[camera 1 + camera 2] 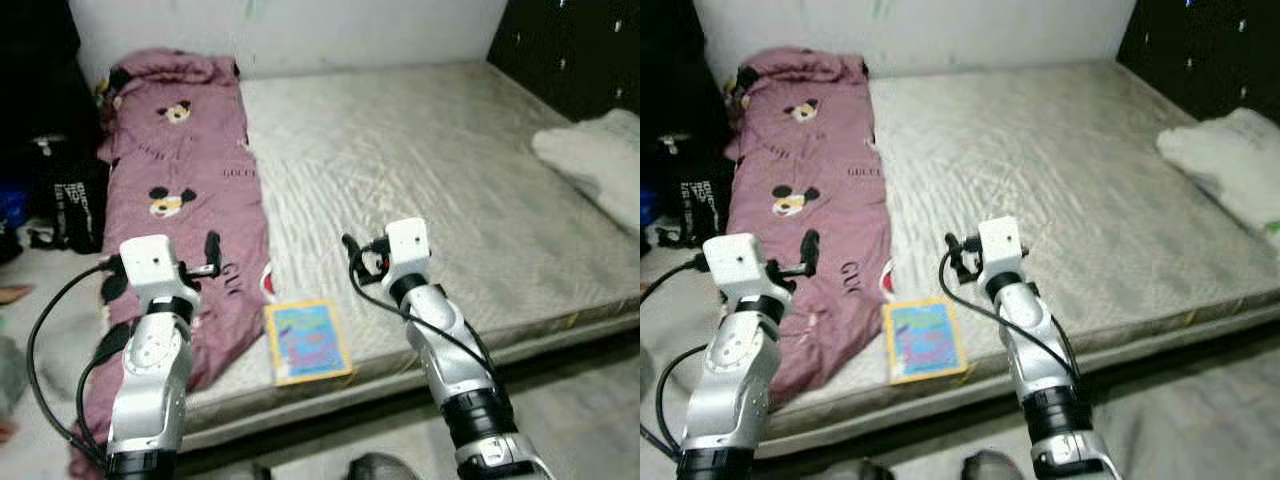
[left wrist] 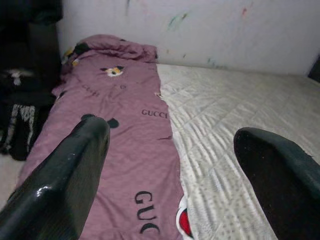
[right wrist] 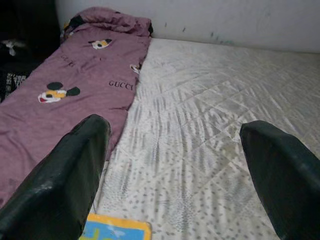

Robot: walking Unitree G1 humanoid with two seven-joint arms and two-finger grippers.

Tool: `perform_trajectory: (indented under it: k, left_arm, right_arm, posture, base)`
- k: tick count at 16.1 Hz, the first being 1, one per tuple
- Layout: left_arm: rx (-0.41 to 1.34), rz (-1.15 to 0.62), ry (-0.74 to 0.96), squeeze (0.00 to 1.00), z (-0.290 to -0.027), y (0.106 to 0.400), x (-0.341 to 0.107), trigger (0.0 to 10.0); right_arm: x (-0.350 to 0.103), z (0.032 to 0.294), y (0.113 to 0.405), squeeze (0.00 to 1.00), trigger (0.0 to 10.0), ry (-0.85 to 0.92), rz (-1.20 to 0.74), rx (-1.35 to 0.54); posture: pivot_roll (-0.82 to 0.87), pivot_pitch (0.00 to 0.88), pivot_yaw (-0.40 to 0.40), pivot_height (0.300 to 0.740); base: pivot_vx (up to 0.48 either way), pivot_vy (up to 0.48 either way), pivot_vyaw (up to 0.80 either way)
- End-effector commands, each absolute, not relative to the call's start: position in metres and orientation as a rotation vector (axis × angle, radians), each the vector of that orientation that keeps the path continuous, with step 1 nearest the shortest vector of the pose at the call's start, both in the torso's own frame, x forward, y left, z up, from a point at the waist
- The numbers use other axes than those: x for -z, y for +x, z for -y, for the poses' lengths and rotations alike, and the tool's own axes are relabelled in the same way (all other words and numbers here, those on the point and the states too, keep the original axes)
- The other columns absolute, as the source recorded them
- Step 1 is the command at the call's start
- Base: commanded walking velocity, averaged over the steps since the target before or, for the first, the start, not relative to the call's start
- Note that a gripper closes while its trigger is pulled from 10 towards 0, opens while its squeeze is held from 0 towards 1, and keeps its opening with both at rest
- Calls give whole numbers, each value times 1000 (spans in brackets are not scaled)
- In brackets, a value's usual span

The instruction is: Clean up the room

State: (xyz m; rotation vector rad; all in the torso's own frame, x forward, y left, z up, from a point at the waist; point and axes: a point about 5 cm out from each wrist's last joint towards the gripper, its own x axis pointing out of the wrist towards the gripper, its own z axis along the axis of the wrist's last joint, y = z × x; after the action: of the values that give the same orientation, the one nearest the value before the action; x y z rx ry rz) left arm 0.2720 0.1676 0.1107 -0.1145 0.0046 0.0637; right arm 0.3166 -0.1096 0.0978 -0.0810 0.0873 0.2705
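Note:
A mauve blanket printed with cartoon mice lies lengthwise along the left side of a bare quilted mattress. A blue picture book with a yellow border lies flat near the mattress's front edge, beside the blanket. My left gripper hovers over the blanket's near end, open, holding nothing. My right gripper hangs open above the mattress, just right of and beyond the book. In the right wrist view the book's corner shows below the open gripper. The left wrist view looks between wide-apart fingers along the blanket.
A white folded bedding bundle rests at the mattress's right edge. A black bag stands on the floor to the left of the bed. A pale wall runs behind the mattress. Grey floor shows at front right.

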Motion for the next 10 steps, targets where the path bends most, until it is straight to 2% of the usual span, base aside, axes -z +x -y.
perform_trajectory:
  k: [1, 4, 5, 6, 8, 10]
  left_arm:
    - [-50, -4, -105, 0, -162, 274, -111, 10000]
    - [-77, -13, -49, 0, -165, 276, -115, 10000]
    - [13, 15, -99, 0, -163, 273, -117, 10000]
    - [16, 31, -93, 0, -165, 273, -118, 10000]
    - [-43, 30, -77, 0, -171, 272, -116, 10000]
    - [-51, 33, -71, 0, -172, 274, -118, 10000]
  right_arm:
    - [-97, 117, 317, 0, 10000, -83, -93, -251]
    - [-99, 120, 320, 0, 10000, -82, -87, -236]
    - [-99, 124, 321, 0, 10000, -82, -86, -222]
    - [-100, 125, 323, 0, 10000, -82, -85, -219]
    - [-100, 125, 324, 0, 10000, -73, -96, -213]
    - [-98, 125, 323, 0, 10000, -66, -107, -210]
  posture:
    - [-112, 14, -2, 740]
    - [-111, 27, -1, 740]
    - [-112, 29, 0, 740]
    - [-114, 30, 2, 740]
    - [-117, 32, 3, 740]
    - [-115, 36, 3, 740]
  base:
    - [0, 0, 0]
    - [0, 0, 0]
    - [0, 0, 0]
    - [0, 0, 0]
    - [0, 0, 0]
    - [0, 0, -800]
